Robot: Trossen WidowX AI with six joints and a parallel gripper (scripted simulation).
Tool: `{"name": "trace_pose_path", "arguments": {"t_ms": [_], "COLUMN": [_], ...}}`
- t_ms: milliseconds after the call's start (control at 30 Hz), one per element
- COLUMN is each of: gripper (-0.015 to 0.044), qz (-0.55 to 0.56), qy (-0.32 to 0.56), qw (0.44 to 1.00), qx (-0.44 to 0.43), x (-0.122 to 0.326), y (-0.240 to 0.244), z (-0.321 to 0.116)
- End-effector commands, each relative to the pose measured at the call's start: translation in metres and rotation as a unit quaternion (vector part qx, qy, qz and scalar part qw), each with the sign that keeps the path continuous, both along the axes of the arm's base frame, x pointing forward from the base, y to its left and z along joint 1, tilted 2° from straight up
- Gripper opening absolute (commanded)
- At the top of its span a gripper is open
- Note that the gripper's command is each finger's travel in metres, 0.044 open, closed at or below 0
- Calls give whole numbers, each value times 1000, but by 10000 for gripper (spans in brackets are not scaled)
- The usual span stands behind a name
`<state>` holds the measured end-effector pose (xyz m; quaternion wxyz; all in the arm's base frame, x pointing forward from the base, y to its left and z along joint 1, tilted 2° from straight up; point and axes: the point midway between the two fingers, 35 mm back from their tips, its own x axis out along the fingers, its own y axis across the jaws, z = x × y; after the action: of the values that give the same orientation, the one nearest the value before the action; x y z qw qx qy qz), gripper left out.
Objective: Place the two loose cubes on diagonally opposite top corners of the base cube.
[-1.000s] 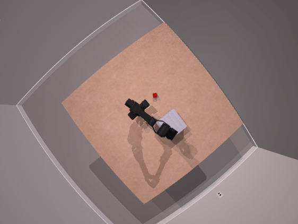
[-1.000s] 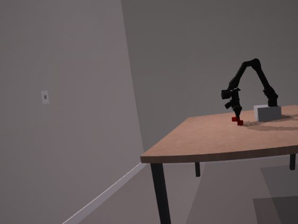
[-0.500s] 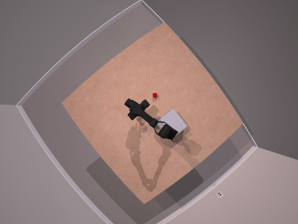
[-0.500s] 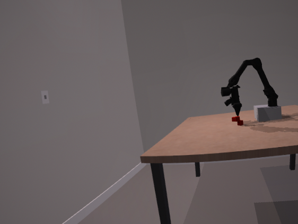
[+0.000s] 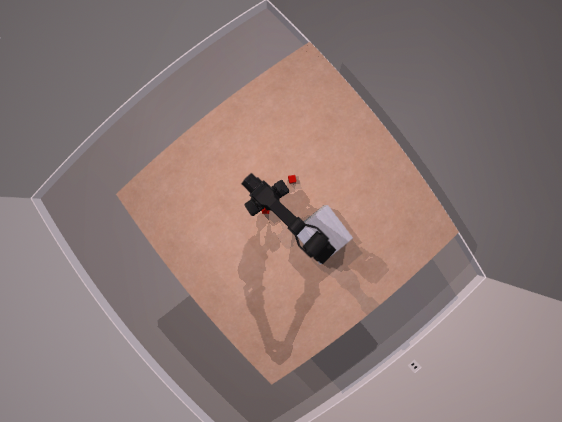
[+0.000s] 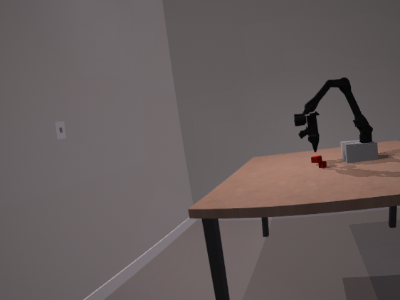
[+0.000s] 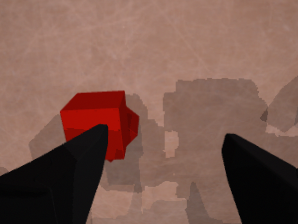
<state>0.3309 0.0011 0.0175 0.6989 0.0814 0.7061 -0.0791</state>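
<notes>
My gripper (image 7: pixel 166 138) (image 6: pixel 315 151) is open with nothing between its fingers, a little above the cubes. In the wrist view one loose red cube (image 7: pixel 92 121) is at the left, partly behind the left fingertip. It overlaps and appears to rest on the red base cube (image 7: pixel 132 126), turned differently and mostly hidden beneath it. The base cube (image 6: pixel 322 164) also shows in the exterior view, with red just above and left. Whether the upper cube is level is too small to tell. The other loose cube (image 5: pixel 292 179) stands apart, beyond the gripper body.
The arm's pale grey pedestal (image 5: pixel 331 226) (image 6: pixel 361 152) stands on the wooden table (image 5: pixel 200 170) (image 6: pixel 270 185) beside the cubes. Arm shadows lie around the cubes. The gripper body hides part of the stack from above.
</notes>
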Motion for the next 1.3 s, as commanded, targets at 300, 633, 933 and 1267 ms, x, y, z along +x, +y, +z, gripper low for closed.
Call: {"name": "trace_pose_path", "arguments": {"t_ms": [300,633,933,1267], "gripper": [265,265,265,265], "qz": [-160,-197,-197,-197], "qy": [-2,3,3,3], "qw": [987,980,980,980], "qx": [-8,-7,-7,-7], "x": [-5,-15,-17,-17], "y": [-118,-148,-147,-148], "z": [30,18,-26,-43]}}
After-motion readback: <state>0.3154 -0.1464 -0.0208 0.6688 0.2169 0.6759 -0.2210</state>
